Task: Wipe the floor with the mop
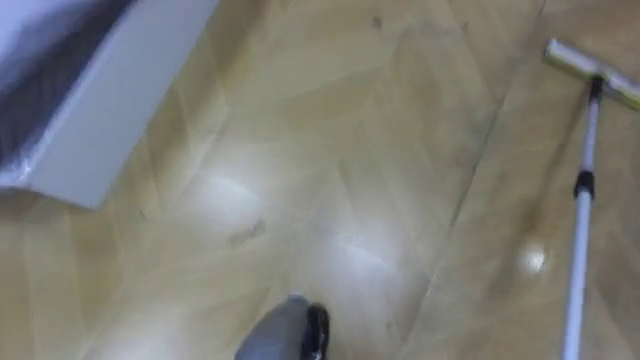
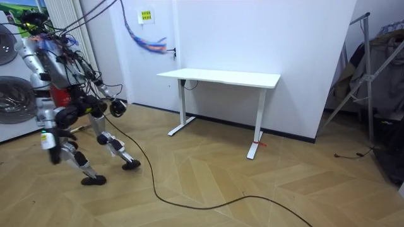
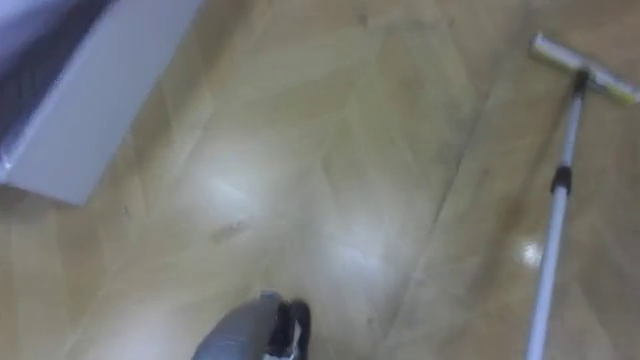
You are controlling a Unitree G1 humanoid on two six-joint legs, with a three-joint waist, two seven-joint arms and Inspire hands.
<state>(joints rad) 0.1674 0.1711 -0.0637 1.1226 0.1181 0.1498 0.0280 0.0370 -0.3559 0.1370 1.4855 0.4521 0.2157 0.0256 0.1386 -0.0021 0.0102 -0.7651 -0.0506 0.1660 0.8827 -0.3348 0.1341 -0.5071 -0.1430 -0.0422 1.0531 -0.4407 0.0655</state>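
Mop: flat mop (image 1: pixel 582 190) is on the robot's right, mop head (image 1: pixel 592 72) down on the wood floor (image 1: pixel 330 180) and white pole running to the bottom edge.
Hands: right hand (image 2: pixel 48 140) and left hand (image 2: pixel 116 108), honestly can't tell if they're clenched or released.
Robot: roughly upright, legs astride, next to the washing machine (image 2: pixel 14 101).
Nearby: white unit (image 1: pixel 110 100) upper left; white desk (image 2: pixel 221 79) well apart.

Silver-grey shell, black joints and feet, red waist patch, dark cables above.
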